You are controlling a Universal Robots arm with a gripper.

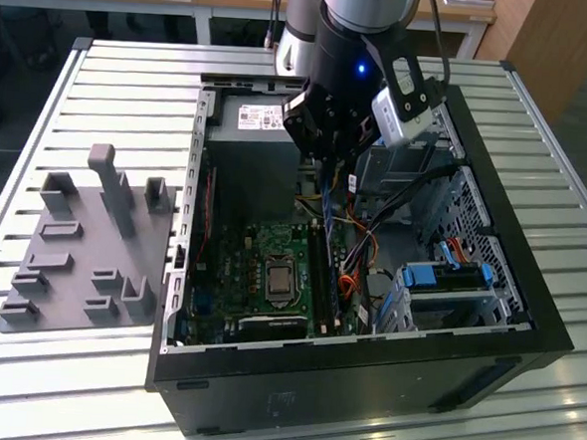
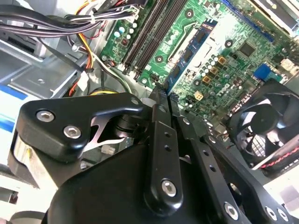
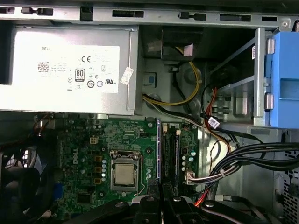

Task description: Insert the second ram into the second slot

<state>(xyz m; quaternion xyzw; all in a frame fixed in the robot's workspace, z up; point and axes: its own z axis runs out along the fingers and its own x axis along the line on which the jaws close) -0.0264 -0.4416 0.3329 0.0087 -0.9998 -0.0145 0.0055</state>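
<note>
Beneath the gripper, which pinches the second ram edge-on, the memory slots likely call for a parallel, straight-down press.

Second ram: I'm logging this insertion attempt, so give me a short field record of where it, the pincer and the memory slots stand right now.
pincer: shut on the second ram, over the open computer case
second ram: held on edge above the motherboard, running parallel to the memory slots
seated: apparently not yet; it looks clear of the board
memory slots: dark pair beside the CPU socket; whether either is filled cannot be told
nearby: power supply beyond the slots' far end
</note>
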